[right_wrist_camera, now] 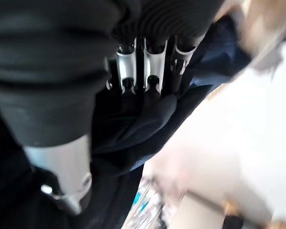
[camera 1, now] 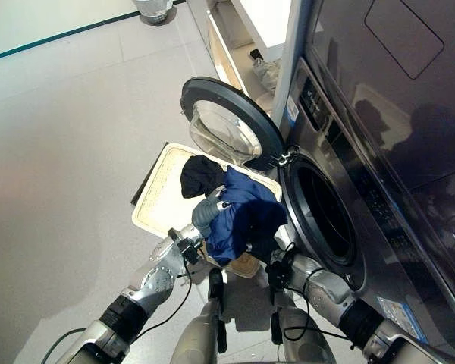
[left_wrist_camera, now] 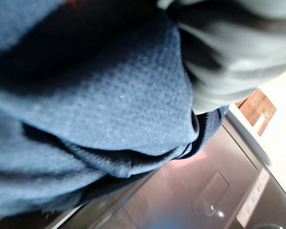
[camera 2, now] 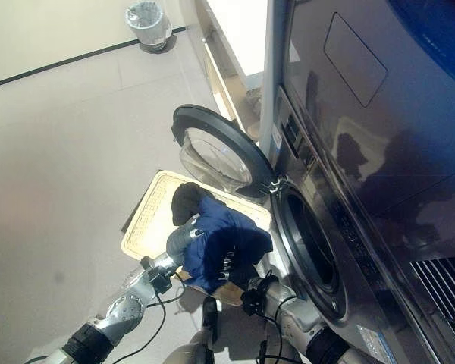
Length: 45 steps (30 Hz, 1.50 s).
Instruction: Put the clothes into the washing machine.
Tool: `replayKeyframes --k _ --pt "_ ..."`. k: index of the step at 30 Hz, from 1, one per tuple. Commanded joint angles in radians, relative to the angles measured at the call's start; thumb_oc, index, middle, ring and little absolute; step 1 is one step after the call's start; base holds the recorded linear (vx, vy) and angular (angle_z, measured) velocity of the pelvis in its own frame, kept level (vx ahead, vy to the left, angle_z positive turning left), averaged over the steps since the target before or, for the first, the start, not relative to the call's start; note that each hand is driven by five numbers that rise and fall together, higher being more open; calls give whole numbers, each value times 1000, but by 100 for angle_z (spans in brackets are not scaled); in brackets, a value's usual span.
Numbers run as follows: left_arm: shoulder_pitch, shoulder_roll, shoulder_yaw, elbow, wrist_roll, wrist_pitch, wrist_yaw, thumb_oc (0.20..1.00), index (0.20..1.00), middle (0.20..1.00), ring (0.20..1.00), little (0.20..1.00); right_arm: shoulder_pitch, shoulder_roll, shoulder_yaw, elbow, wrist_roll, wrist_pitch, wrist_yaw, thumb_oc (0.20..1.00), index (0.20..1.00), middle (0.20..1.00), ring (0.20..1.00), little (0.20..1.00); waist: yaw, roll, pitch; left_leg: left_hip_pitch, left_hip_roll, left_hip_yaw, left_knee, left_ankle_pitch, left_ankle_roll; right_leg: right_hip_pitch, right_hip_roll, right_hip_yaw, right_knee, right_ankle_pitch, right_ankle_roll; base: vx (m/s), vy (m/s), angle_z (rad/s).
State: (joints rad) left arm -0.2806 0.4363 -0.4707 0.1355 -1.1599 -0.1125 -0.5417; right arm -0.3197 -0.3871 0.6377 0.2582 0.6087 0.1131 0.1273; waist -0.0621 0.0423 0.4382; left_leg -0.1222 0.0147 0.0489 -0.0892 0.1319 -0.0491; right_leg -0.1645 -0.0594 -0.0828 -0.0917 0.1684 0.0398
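- Our left hand [camera 1: 206, 214] is mostly in view at the left side of the blue garment [camera 1: 239, 212]; its fingers are hidden by cloth, so we cannot tell whether they are curled or straight.
- Our right hand [right_wrist_camera: 143, 67] shows in its wrist view with the fingers [right_wrist_camera: 126, 71] sunk into dark folds of the cloth and curled on it, so it grips the blue garment from the side nearer the machine.
- We hold the bundle of clothes in the air between both hands, just in front of the washing machine [camera 1: 379, 152] opening, above the near edge of the basket [camera 1: 161, 189].
- A black garment [camera 1: 200, 174] sits on the bundle's far side, touching the blue one.
- The round door [camera 1: 229, 121] stands swung open beside the drum opening [camera 1: 326, 216], whose inside is too dark to make out.
- The pale woven basket lies on the floor [camera 1: 68, 136] below the door; its visible part holds nothing.
- A small bin [camera 2: 149, 23] stands far off.
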Motion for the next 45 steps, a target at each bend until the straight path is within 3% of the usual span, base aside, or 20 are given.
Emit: replayKeyframes --k 1,9,11,20,28,29,30,34,41,45 --pt "-51 -24 60 -89 -36 -96 15 200 200 200 200 200 -8 -43 24 -78 -77 -19 64 1000 1000 1000 1000 1000 4 -27 -15 24 -76 56 15 -75 26 31 16 -19 26 -80 22 22 -8 -5" --pt "-20 -8 124 -56 -61 -128 47 200 200 200 200 200 27 -136 -79 -83 -24 -24 108 1000 1000 1000 1000 1000 10 -44 -36 40 -72 54 22 -83 25 49 12 -26 28 -81 33 37 -41 0" --pt "13 -8 177 -59 -42 -166 88 200 200 200 200 200 88 -163 -170 -120 -21 -66 65 1000 1000 1000 1000 1000 9 -59 -43 52 -68 55 18 -87 26 53 14 -24 34 -79 41 58 -87 -1" --pt "48 -43 277 -82 -17 -230 114 200 200 200 200 200 186 -116 -288 -110 -89 -124 29 1000 1000 1000 1000 1000 5 -67 -57 78 -66 57 13 -100 34 70 15 -15 37 -83 48 28 -13 -2" --pt "39 -42 278 -96 5 -193 121 200 200 200 200 200 183 -98 -308 -118 -132 -191 -54 1000 1000 1000 1000 1000 5 -61 -58 87 -67 56 16 -104 37 81 14 -16 39 -87 49 14 -1 -1" --pt "39 -40 274 -101 11 -180 123 200 200 200 200 200 180 -94 -311 -126 -141 -214 -82 1000 1000 1000 1000 1000 5 -59 -57 88 -67 56 16 -105 37 82 14 -16 40 -87 49 0 0 0" --pt "37 -39 263 -102 31 -151 117 200 200 200 200 200 172 -78 -322 -152 -184 -280 -157 1000 1000 1000 1000 1000 2 -52 -55 89 -67 57 19 -107 40 82 13 -12 42 -89 49 22 40 -1" --pt "45 -41 231 -111 42 -95 81 200 200 200 200 200 150 -74 -315 -208 -367 -346 -240 1000 1000 1000 1000 1000 -5 -33 -50 85 -72 56 25 -112 47 79 11 -3 42 -91 50 15 49 -6" --pt "26 -32 191 -125 24 -28 39 200 200 200 200 200 80 -103 -268 -210 -529 -347 -275 1000 1000 1000 1000 1000 0 -19 -42 76 -79 49 31 -114 50 75 7 -4 40 -93 48 1 5 0" --pt "-10 -21 154 -118 15 4 16 200 200 200 200 200 -3 -141 -193 -183 -627 -295 -228 1000 1000 1000 1000 1000 10 -15 -33 64 -84 38 38 -115 49 70 1 -13 43 -95 49 -5 -6 4"
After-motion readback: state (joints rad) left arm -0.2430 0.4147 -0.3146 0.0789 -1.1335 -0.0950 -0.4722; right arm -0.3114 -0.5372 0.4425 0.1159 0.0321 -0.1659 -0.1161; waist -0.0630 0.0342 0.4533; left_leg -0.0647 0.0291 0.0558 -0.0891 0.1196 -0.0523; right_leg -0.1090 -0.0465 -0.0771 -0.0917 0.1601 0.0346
